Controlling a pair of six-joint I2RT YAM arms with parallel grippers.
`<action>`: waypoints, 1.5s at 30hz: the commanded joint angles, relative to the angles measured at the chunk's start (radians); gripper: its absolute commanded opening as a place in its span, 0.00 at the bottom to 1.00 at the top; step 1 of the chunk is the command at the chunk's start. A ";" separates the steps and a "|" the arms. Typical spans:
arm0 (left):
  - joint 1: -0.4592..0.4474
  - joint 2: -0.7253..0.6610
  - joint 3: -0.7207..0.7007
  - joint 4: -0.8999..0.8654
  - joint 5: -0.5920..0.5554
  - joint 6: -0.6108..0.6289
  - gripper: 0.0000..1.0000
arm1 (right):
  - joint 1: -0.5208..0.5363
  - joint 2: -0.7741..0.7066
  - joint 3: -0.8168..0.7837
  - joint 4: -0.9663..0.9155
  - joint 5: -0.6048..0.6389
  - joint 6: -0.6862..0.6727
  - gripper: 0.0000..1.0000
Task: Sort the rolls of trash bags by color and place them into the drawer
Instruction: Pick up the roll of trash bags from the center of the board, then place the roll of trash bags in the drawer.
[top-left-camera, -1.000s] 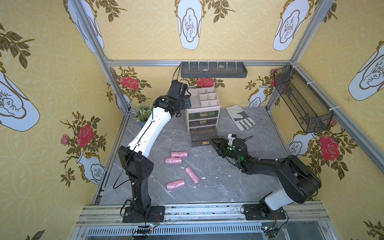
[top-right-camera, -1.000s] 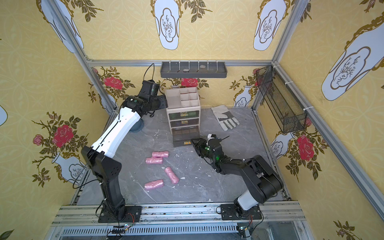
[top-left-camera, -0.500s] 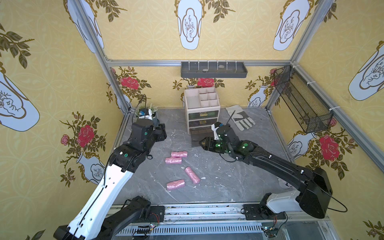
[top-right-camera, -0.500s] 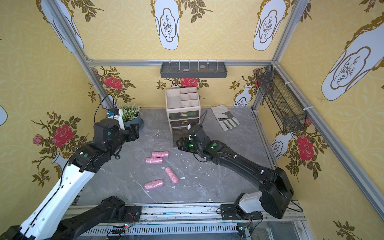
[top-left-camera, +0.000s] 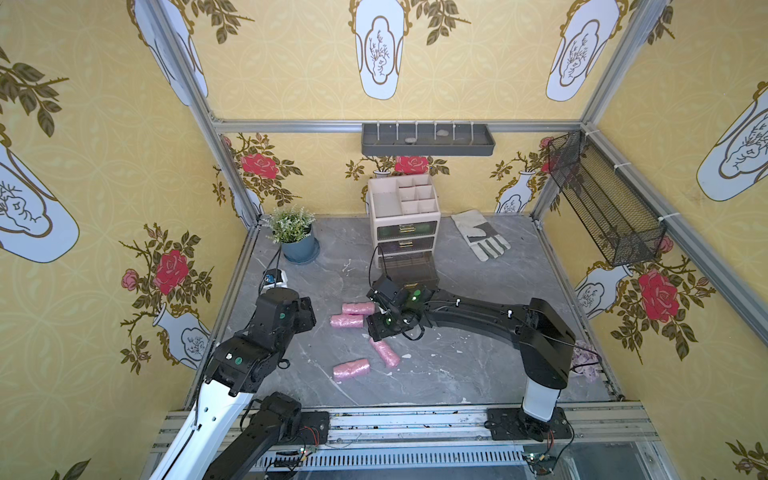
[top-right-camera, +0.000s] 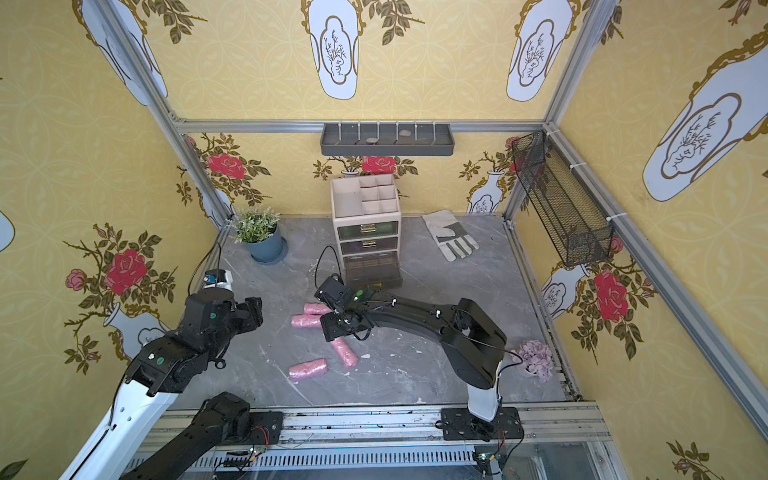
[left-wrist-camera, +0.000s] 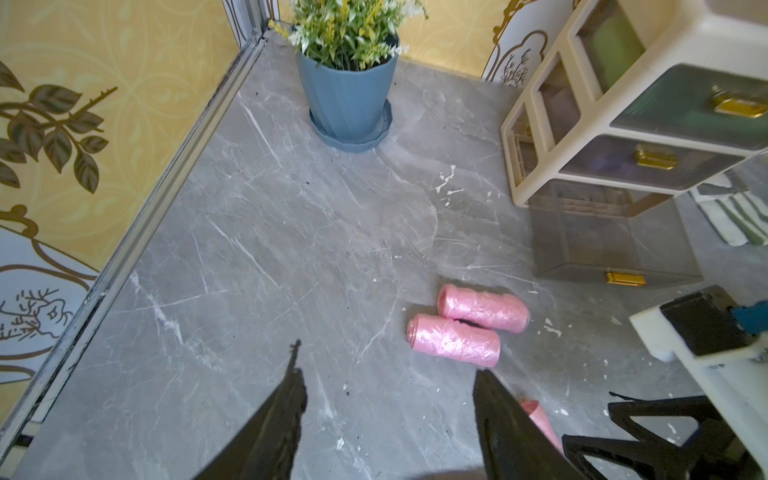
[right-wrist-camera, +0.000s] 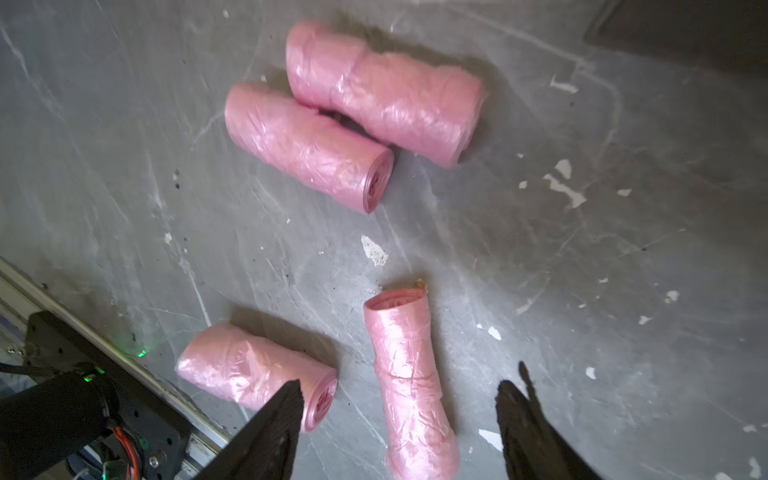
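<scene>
Several pink rolls of trash bags lie on the grey table: two side by side (top-left-camera: 358, 308) (top-left-camera: 346, 321), one slanted (top-left-camera: 385, 352), one nearest the front (top-left-camera: 351, 369). My right gripper (right-wrist-camera: 400, 384) hangs open over them. In the right wrist view the slanted roll (right-wrist-camera: 409, 386) lies on the table between its fingers, not gripped. My left gripper (left-wrist-camera: 386, 359) is open and empty above bare table, left of the paired rolls (left-wrist-camera: 455, 338). The beige chest (top-left-camera: 405, 216) stands at the back with its bottom drawer (top-left-camera: 409, 268) pulled out. Green shows through the top drawer.
A potted plant (top-left-camera: 293, 237) stands at the back left and a work glove (top-left-camera: 482, 235) lies right of the chest. A lilac flower cluster (top-right-camera: 534, 359) sits by the right arm's base. A grey tray (top-left-camera: 428, 139) and a mesh basket (top-left-camera: 602, 199) hang on the walls.
The left arm has swung away from the chest to the front left of the table. The right arm has moved left from the open drawer to above the pink rolls, and its jaws have widened.
</scene>
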 joint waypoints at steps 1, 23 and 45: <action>0.003 -0.010 -0.026 -0.003 -0.003 -0.009 0.66 | 0.011 0.044 0.014 -0.062 -0.029 -0.025 0.75; 0.011 0.017 -0.035 0.010 0.029 0.000 0.65 | 0.038 0.111 -0.015 -0.124 -0.078 -0.061 0.40; 0.041 0.020 -0.035 0.017 0.037 0.007 0.66 | -0.232 -0.220 0.129 -0.281 0.255 -0.147 0.18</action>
